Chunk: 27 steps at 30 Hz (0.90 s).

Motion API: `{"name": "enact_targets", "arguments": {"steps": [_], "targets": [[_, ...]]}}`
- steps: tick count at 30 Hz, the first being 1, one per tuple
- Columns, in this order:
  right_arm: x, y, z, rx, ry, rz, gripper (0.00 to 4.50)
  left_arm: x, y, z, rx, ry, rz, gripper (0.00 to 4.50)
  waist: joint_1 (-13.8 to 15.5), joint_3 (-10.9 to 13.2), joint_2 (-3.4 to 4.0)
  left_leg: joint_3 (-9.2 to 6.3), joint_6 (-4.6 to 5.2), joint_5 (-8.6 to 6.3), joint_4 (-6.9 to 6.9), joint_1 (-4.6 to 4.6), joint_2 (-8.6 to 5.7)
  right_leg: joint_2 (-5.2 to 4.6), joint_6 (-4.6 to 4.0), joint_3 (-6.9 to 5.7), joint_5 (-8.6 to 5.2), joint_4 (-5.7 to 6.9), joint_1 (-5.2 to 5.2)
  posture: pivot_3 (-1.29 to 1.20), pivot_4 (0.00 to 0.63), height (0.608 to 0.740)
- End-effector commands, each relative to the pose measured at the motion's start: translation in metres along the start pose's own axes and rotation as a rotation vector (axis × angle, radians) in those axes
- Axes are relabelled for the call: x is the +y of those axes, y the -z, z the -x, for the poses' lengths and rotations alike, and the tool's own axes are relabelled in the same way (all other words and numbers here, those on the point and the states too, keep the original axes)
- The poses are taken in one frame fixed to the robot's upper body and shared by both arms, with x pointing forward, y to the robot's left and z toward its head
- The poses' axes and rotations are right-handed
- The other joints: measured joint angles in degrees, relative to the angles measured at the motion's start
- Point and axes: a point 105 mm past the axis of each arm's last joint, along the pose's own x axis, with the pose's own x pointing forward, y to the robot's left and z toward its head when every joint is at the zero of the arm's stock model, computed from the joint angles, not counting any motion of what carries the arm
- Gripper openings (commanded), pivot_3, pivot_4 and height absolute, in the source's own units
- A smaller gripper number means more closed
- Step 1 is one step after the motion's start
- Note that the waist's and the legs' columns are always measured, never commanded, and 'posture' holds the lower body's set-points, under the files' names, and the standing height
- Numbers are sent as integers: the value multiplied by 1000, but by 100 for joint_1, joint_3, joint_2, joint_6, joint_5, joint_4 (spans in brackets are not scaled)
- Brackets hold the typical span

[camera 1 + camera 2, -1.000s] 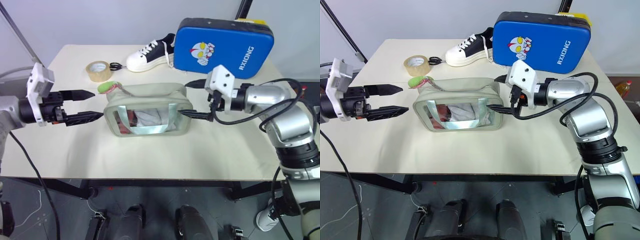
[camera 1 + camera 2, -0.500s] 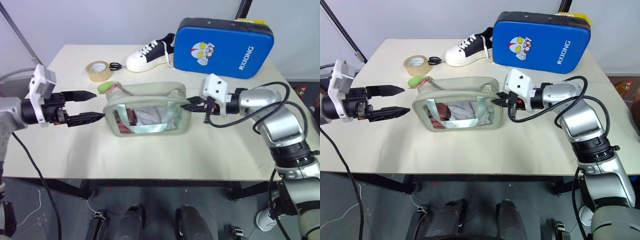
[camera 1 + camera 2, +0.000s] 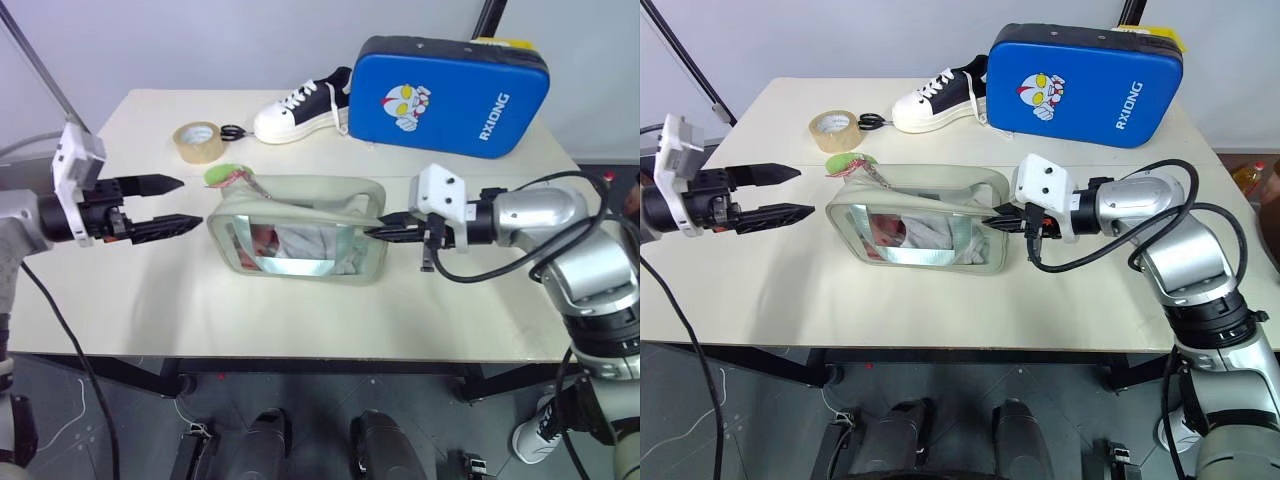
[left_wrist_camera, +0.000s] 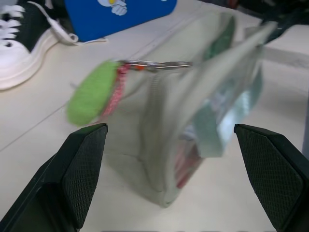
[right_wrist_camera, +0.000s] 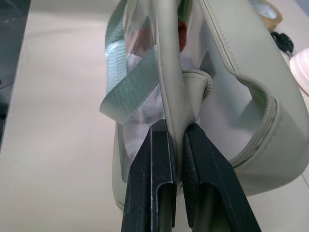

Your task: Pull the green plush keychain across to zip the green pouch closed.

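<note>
Pouch fabric sits pinched between the two black fingers (image 5: 159,179) of the right tool (image 3: 1002,223): the fingers are pressed nearly together on the edge of the green pouch (image 3: 925,220) at its right end, with the pale seam squeezed between them in the right wrist view. The pouch stands on the tabletop (image 3: 940,300), its clear front window with the light-green straps facing the robot. The zipper along its top looks partly open, the top edge gaping near the right end.

The left tool (image 3: 165,203) is spread wide and holds nothing; its fingertips hover just off the pouch's left end, apart from it. The green plush keychain (image 3: 224,176) lies at the pouch's upper left corner, just beyond the left tool's upper finger and not touched by it.

Farther back on the tabletop are a tape roll (image 3: 198,141), a black-and-white sneaker (image 3: 300,106) and a blue padded case (image 3: 450,93).
</note>
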Motion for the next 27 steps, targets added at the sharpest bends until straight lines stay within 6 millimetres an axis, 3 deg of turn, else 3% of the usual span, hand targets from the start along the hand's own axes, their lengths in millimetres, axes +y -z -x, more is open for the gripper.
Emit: {"name": "enact_targets", "arguments": {"steps": [1, 9, 15, 18, 22, 27], "targets": [[-2, -11, 9, -20, 35, 42, 39, 17, -5, 3, 1, -66, -66, 4500, 1, 0, 0, 0, 0, 0, 0, 0, 0, 0, 0, 0, 0, 1, 0, 0, 150, 695], [-1, -12, 7, -27, 41, 29, 39, 40, 2, -22, 27, -51, -163, 4500, 4, -1, -1, 0, 0, 1, 5, -1, -5, 2, 2, -4, 1, 6, 0, 0, 150, 695], [-1, -12, 7, -28, 46, 25, 39, 41, 5, -59, 20, 49, -193, 4500, -2, -1, -2, 0, 0, 1, 10, -3, -7, 3, 6, -6, 3, 8, 0, 0, 150, 695], [0, -11, 8, -26, 49, 23, 39, 43, 4, -67, 13, 63, -206, 4500, -21, -1, -2, -1, 0, 1, 15, -4, -14, 3, 9, -6, 4, 9, 0, 0, 150, 695], [1, -11, 9, -21, 54, 22, 0, 44, 3, -67, 11, 78, -215, 2951, -86, -1, -2, -3, 0, 1, 15, -5, -13, 5, 10, -7, 4, 11, -2, 0, 150, 695], [2, -10, 10, -18, 60, 18, 0, 47, 0, -59, 13, 73, -226, 356, -136, -1, -2, -6, 0, 1, 19, -6, -11, 4, 10, -8, 4, 15, 0, 0, 150, 695]]}}
